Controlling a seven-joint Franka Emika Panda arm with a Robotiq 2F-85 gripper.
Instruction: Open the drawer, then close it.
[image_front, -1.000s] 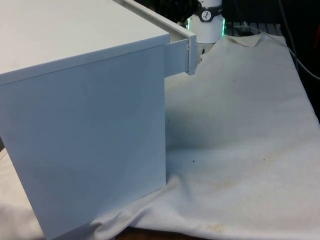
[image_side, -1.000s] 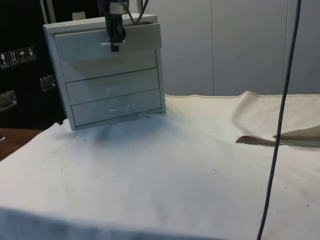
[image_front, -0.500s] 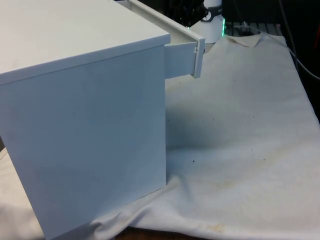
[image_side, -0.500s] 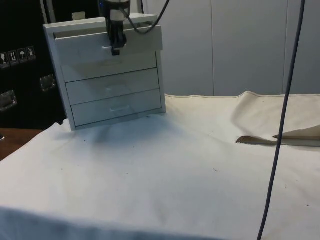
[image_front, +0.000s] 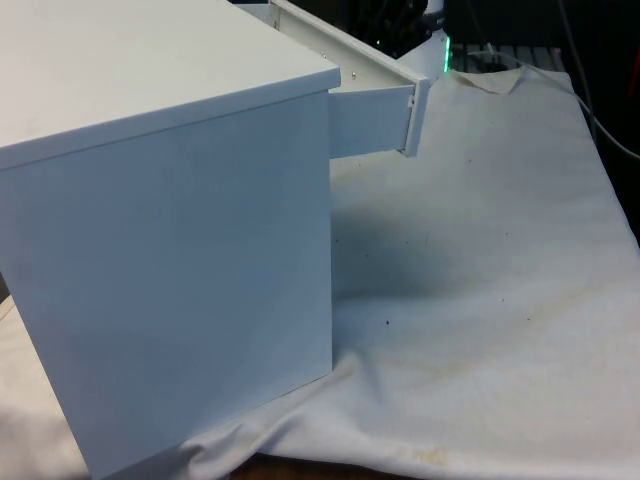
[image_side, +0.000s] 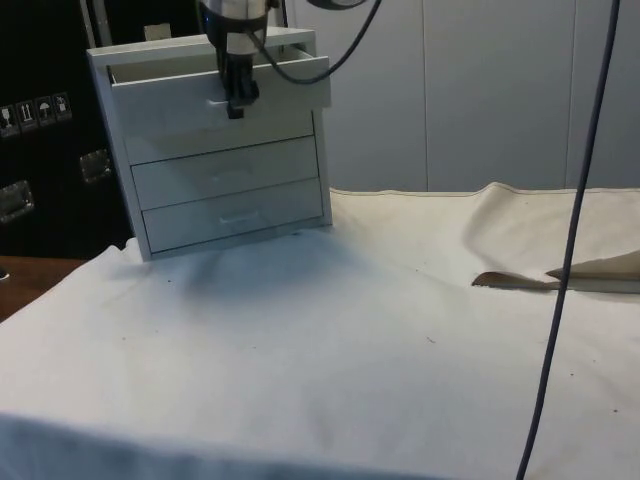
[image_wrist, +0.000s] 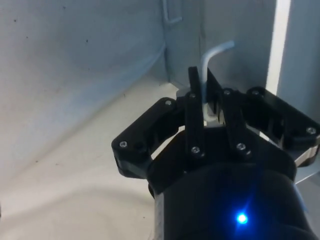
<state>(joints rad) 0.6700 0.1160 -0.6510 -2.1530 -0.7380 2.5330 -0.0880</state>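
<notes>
A white chest of drawers (image_front: 170, 230) stands at the front view's left with its side to that camera; in the side view the chest of drawers (image_side: 215, 140) faces out with four drawers. Its top drawer (image_side: 220, 95) is pulled partway out, and the top drawer (image_front: 380, 115) juts past the chest's side. My black gripper (image_side: 235, 100) hangs in front of that drawer, shut on its thin metal handle (image_wrist: 212, 55). From the wrist, the gripper (image_wrist: 205, 100) pinches the handle between its fingers (image_wrist: 194, 112).
The three lower drawers (image_side: 230, 195) are closed. A white cloth (image_side: 350, 350) covers the table, with a raised fold (image_side: 560, 270) at the side view's right. A dark cable (image_side: 565, 250) hangs down in front of the side camera.
The top drawer has slid further out of the chest, with my gripper moving along with its handle.
</notes>
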